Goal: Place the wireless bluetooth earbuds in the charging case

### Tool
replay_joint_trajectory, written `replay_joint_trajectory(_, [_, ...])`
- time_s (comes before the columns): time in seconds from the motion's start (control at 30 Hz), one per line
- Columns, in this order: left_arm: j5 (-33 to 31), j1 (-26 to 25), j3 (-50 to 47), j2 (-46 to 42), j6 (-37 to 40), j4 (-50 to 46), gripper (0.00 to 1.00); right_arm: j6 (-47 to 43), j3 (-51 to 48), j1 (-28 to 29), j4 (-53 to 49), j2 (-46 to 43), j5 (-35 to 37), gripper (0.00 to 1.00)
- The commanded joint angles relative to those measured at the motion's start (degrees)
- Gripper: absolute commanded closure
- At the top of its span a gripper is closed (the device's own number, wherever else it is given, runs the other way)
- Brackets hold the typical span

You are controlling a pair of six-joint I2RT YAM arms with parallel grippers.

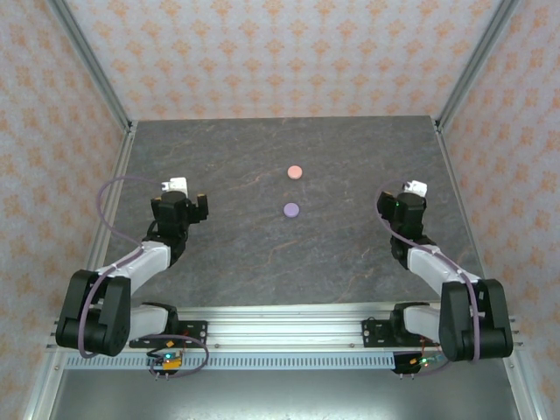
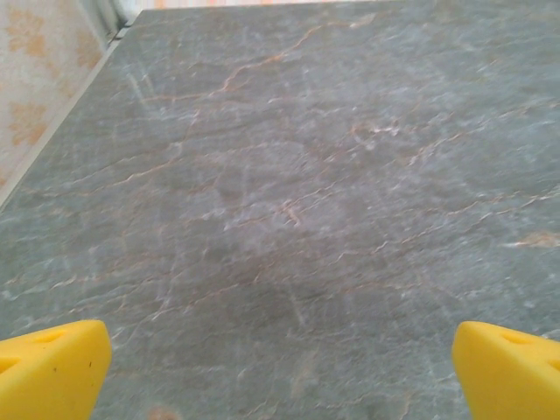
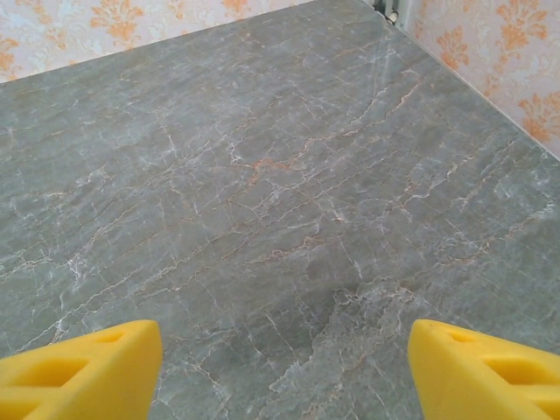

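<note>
Two small round discs lie flat near the middle of the grey stone table: a pale pink charging case point(image 1: 295, 171) and, just nearer to me, a lilac charging case point(image 1: 291, 209), both with lids down. The wireless bluetooth earbuds are out of view. My left gripper point(image 2: 280, 376) hovers over bare table at the left, its yellow fingers point(image 2: 52, 367) spread wide with nothing between them. Over bare table at the right, my right gripper point(image 3: 284, 372) also stands open and holds nothing between its fingers point(image 3: 87, 372). Both arms sit folded back, well apart from the discs.
Patterned walls with metal corner posts point(image 1: 92, 66) close the table in at left, right and back. A metal rail point(image 1: 289, 328) runs along the near edge between the arm bases. Bare stone surface point(image 1: 262, 254) lies between the arms and the discs.
</note>
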Motion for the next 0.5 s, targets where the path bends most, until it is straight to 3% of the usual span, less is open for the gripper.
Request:
replay_joint_trajectory(0.0, [6.5,1.2,-1.3,1.4,2.3,9.0,0.0,-1.4,-1.5,-0.4,8.3,2.1,-2.0,0.25])
replay_joint_trajectory(0.47, [10.0,3.1,-5.1,9.1,3.8,23.3,0.0,-2.9,-1.6,-3.2,19.0,11.2,-7.0,0.24])
